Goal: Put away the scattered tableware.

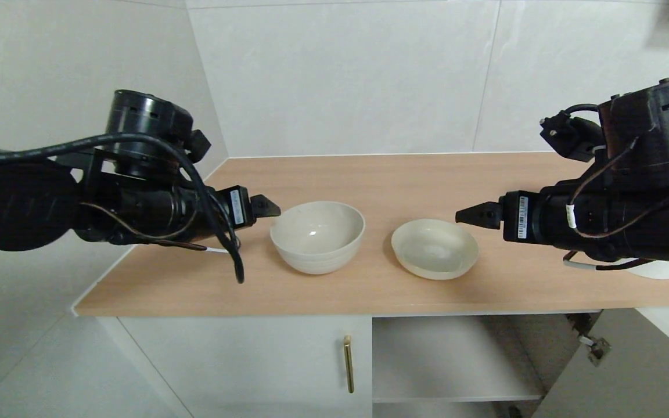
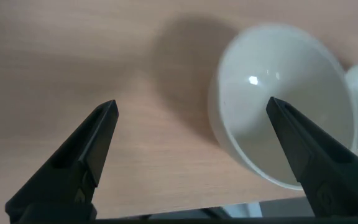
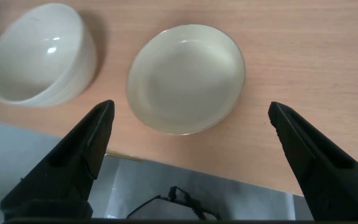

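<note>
Left gripper [image 1: 270, 208]: while I am hovering it beside the deep cream ceramic bowl [image 1: 317, 235], gaping wide.
Right gripper [image 1: 465, 215]: gaping wide beside the shallow cream dish [image 1: 434, 248].

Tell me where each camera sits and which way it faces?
Head view: on the robot's head, facing forward and down at the counter; both arms show, left gripper and right gripper flanking a bowl and a dish.
Left wrist view: on the left arm, facing down at the bowl; its open gripper shows.
Right wrist view: on the right arm, facing down at dish and bowl; its open gripper shows.
Shared: all three show the bowl.
</note>
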